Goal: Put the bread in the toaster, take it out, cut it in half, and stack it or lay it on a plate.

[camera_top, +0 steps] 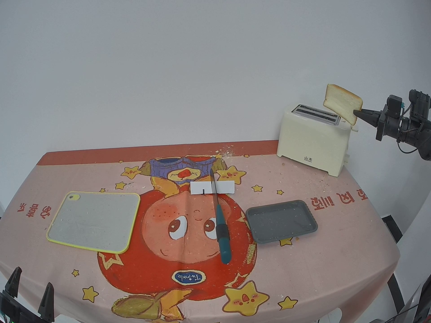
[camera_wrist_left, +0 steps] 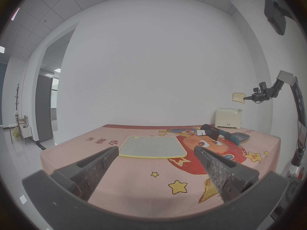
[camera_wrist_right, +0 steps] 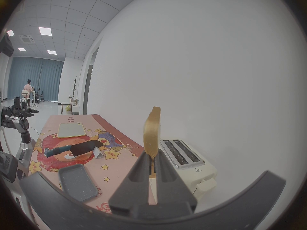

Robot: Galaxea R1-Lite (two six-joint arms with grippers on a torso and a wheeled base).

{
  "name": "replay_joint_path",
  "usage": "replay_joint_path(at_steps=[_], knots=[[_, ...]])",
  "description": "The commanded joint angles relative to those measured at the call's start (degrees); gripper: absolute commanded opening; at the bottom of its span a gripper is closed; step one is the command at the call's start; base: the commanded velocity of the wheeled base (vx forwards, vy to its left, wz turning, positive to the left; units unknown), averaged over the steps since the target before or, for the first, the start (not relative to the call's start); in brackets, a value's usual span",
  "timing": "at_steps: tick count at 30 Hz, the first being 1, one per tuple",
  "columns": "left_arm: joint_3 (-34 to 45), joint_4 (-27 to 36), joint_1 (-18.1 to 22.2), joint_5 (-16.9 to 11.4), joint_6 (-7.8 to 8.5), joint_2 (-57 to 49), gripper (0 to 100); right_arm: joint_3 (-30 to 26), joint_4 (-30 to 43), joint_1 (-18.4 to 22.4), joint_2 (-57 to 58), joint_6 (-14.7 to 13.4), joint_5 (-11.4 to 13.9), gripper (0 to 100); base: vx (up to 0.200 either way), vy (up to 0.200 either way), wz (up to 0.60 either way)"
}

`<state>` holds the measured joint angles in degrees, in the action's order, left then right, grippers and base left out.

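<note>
Head view: right pincer [camera_top: 357, 111] clamps the bread [camera_top: 342, 100] above the toaster [camera_top: 312, 144].

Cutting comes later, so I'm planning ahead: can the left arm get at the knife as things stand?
Probably yes: the left gripper is open at the near edge of the table, and nothing stands between it and the knife handle.

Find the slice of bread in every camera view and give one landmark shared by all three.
Head view: the tan-crusted slice of bread hangs above the right end of the cream two-slot toaster, pinched by the right gripper.
Left wrist view: the bread shows far off, in the air above the toaster.
Right wrist view: the bread stands edge-on in that gripper, beside the toaster.
Shared landmark: the toaster.
</note>
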<state>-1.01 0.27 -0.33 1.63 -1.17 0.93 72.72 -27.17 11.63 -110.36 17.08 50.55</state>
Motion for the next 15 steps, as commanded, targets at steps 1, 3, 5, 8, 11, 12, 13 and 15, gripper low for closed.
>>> replay_joint_path(at_steps=[1,3,5,8,11,12,13,15], knots=[[1.0,0.0,0.0,0.0,-0.32,-0.4,100,0.8,-0.1,0.1,-1.3,0.1,0.0,0,0.200,-0.200,0.00],[1.0,0.0,0.0,0.1,-0.41,-0.5,100,1.3,-0.1,0.1,-1.3,0.1,0.0,0,0.200,-0.200,0.00],[1.0,0.0,0.0,0.2,-0.41,-0.5,100,1.3,0.0,0.1,-1.3,0.1,0.0,0,0.200,-0.100,0.00],[1.0,0.0,0.0,0.2,-0.41,-0.5,100,1.3,0.0,0.0,-1.4,0.1,0.0,0,0.200,0.000,0.00],[1.0,0.0,0.0,0.1,-0.41,-0.4,100,1.2,0.0,-0.3,-1.5,0.1,0.0,0,0.200,0.000,0.00],[1.0,0.0,0.0,0.1,-0.41,-0.5,100,1.3,0.0,-0.3,-1.5,0.1,0.0,0,0.200,0.000,0.00],[1.0,0.0,0.0,0.1,-0.32,-0.5,100,1.4,0.0,-0.4,-1.6,0.1,0.0,0,0.200,0.000,0.00],[1.0,0.0,0.0,0.1,-0.32,-0.5,100,1.5,0.0,-0.6,-2.2,0.1,0.0,0,0.000,0.000,0.00]])
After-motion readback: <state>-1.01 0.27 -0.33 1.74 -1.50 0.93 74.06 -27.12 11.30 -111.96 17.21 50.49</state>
